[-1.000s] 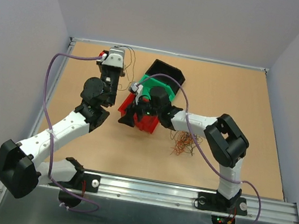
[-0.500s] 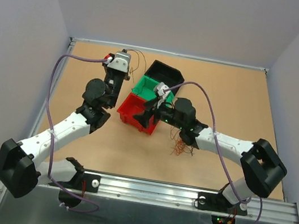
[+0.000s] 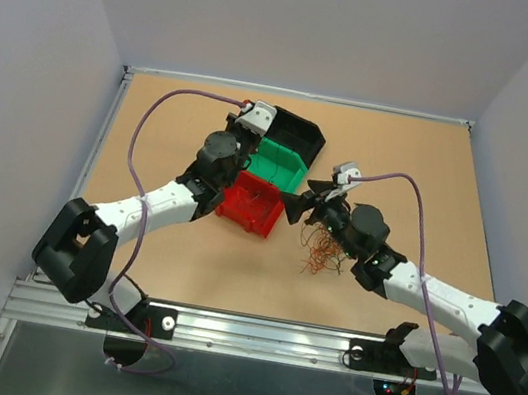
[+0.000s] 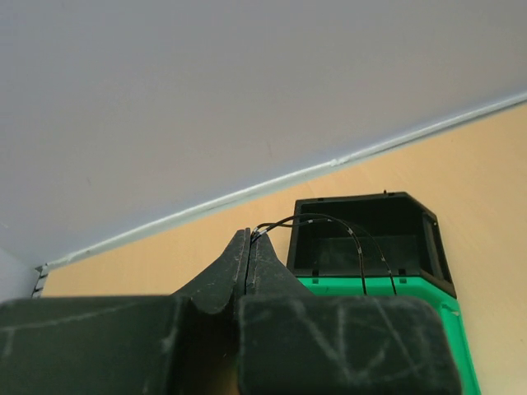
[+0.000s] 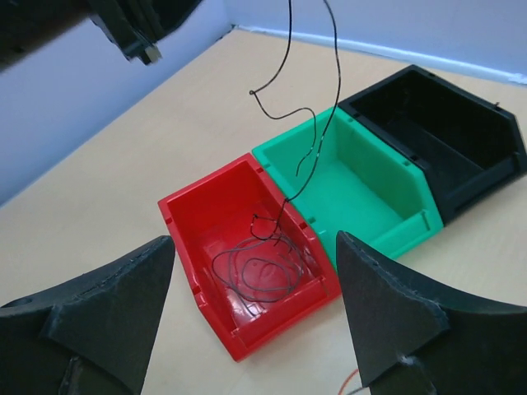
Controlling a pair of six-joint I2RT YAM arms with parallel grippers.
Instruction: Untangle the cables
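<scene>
Tan tabletop (image 3: 402,160) between lavender walls (image 3: 313,23) carries tangled cables (image 3: 320,258).

Tan tabletop (image 3: 404,150); pale grey-lilac walls (image 3: 313,23) on three sides; aluminium rail (image 3: 271,336) along near edge.

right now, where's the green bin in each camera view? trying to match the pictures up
top external: the green bin sits just above centre, the middle one in the row of three bins.
left wrist: bottom right, only a strip of its rim shows.
right wrist: centre right, with a thin dark cable hanging in front of it.
shared landmark: the black bin right next to it.
</scene>
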